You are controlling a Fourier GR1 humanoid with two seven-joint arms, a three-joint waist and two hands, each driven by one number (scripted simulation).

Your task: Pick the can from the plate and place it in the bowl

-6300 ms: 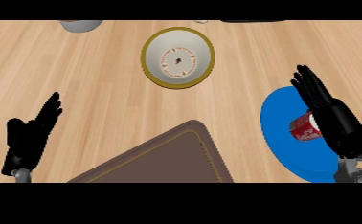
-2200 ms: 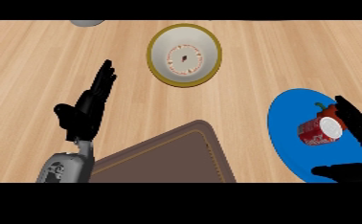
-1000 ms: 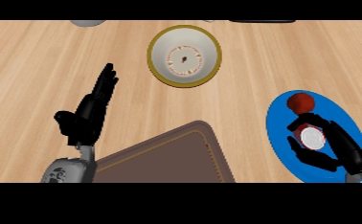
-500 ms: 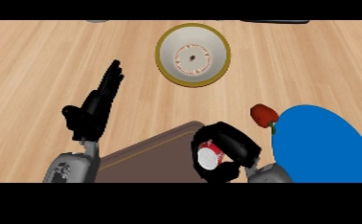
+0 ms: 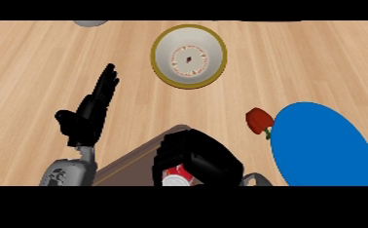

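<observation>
The right hand [image 5: 197, 156] is gripping the can [image 5: 176, 177] at 6 o'clock, off the plate [image 5: 316, 144]. The bowl [image 5: 189, 56] is sitting at 12 o'clock. The left hand [image 5: 90, 110] is resting open at 9 o'clock.

Pale wood-grain counter [image 5: 43, 66], cream bowl [image 5: 189, 56] with gold rim and reddish dotted ring inside, plain bright blue plate [image 5: 321, 144], dark red object [image 5: 259, 120] with perhaps a green stem, brown mat [image 5: 133, 166], red-and-white can [image 5: 178, 177], black hands.
</observation>
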